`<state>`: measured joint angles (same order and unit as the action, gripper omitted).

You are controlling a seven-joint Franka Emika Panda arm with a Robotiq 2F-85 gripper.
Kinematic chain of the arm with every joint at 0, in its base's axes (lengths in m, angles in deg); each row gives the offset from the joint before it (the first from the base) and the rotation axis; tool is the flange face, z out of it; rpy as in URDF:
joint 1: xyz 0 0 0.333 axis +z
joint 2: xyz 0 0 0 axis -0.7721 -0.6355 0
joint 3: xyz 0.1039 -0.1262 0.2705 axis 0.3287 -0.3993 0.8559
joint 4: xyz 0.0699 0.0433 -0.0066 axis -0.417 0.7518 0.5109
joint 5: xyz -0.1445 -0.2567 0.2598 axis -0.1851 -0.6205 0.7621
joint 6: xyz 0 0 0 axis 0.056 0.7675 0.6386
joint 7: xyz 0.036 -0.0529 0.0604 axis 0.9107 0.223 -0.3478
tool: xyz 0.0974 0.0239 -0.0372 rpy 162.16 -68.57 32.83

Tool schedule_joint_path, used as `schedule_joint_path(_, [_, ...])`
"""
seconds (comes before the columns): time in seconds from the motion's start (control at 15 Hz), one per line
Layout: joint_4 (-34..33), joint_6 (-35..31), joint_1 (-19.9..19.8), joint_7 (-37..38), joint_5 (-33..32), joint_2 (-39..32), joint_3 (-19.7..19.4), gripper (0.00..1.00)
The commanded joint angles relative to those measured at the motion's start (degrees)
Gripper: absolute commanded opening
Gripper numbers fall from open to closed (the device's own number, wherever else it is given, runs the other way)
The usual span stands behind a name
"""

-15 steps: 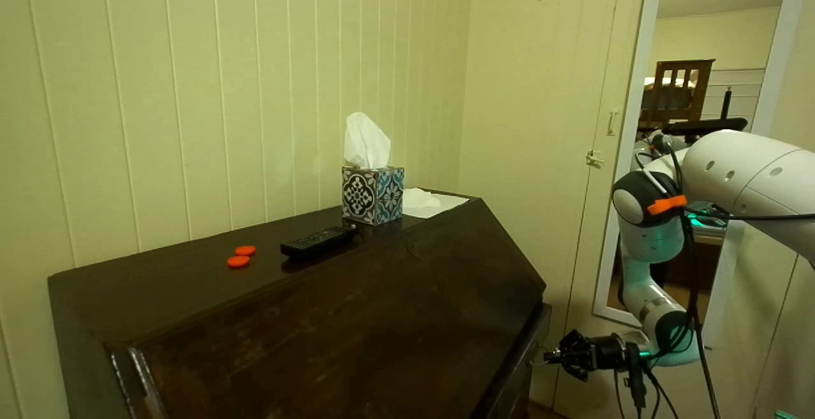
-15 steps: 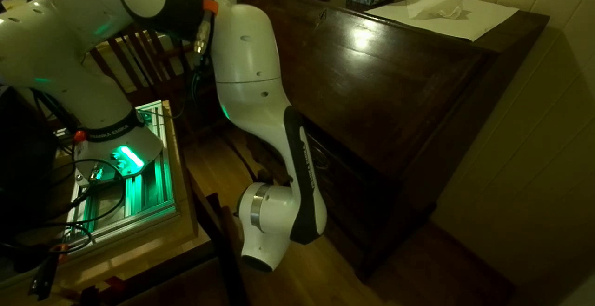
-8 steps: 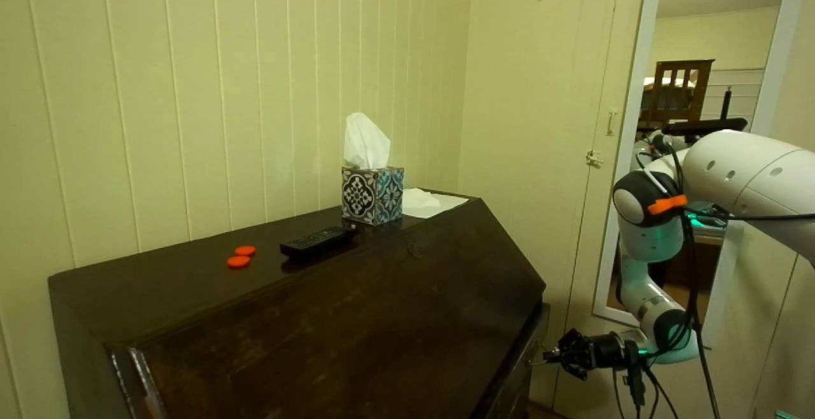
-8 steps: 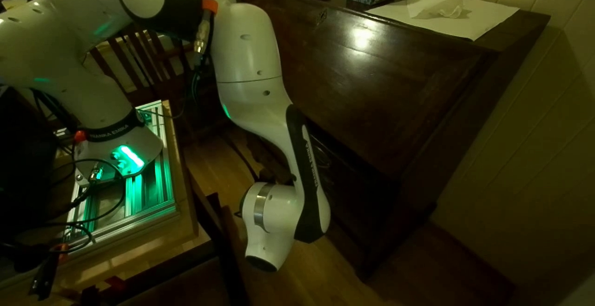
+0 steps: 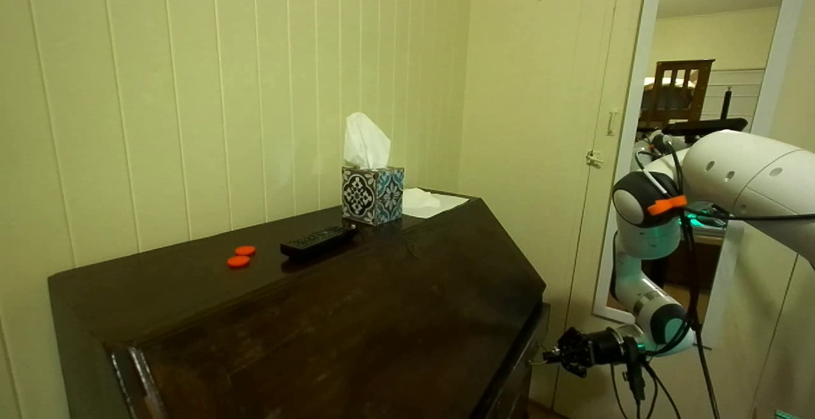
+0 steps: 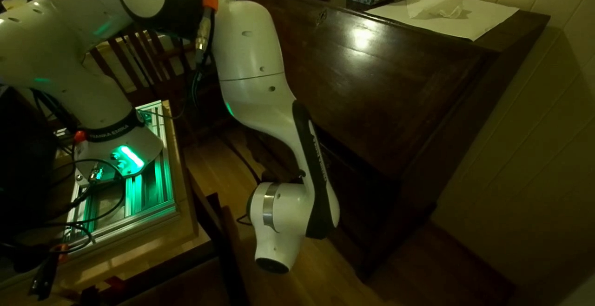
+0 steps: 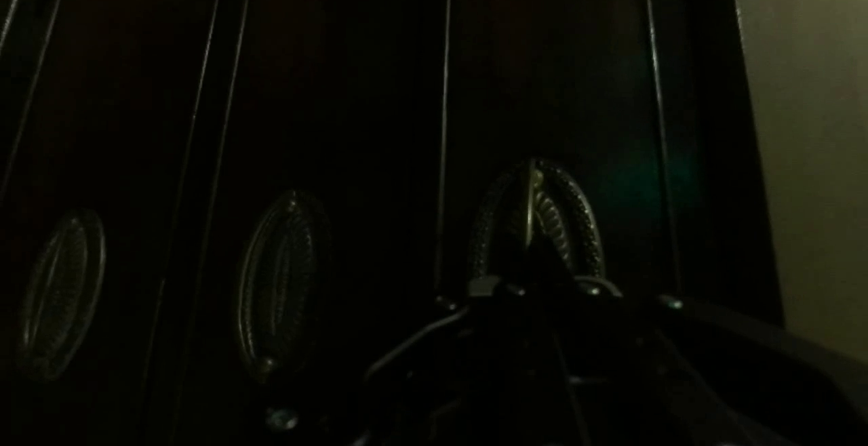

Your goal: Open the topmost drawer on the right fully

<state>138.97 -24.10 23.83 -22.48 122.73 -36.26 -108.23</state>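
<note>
The topmost drawer [image 7: 556, 80] is the dark panel furthest right in the wrist view, which shows the desk turned sideways. Its brass handle [image 7: 530, 209] stands out from an oval backplate. My gripper [image 7: 539, 256] has its fingertips together at the handle's loop and appears shut on it; dim light hides the exact contact. In an exterior view the gripper [image 5: 552, 356] meets the thin handle [image 5: 537, 362] at the right side of the dark desk [image 5: 382, 317]. The drawer is still almost shut. The arm [image 6: 283, 213] hides the gripper in an exterior view.
On the desk top are a tissue box [image 5: 373, 196], a remote [image 5: 318, 242], two red discs [image 5: 239, 261] and white paper [image 6: 488, 17]. Lower drawers carry similar handles [image 7: 285, 283]. A mirror [image 5: 719, 37] hangs behind the arm. The robot's base table [image 6: 186, 238] stands before the desk.
The arm's lower links have swung slightly, rightward in an exterior view where the gripper is hidden. The gripper's tip stays at the handle while its body tilts a little.
</note>
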Motion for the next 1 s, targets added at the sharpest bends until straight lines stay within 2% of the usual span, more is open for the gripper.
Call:
schedule_joint_path(0.0, [-2.36, 1.56, -2.01, -1.8, -11.48, -2.24, -3.2, 0.02])
schedule_joint_path(0.4, [-7.33, 3.57, -5.71, -1.1, -19.92, -4.57, -2.58, 0.02])
schedule_joint_path(0.93, [-11.2, 5.12, -8.18, 0.09, -25.18, -5.18, -0.41, 0.02])
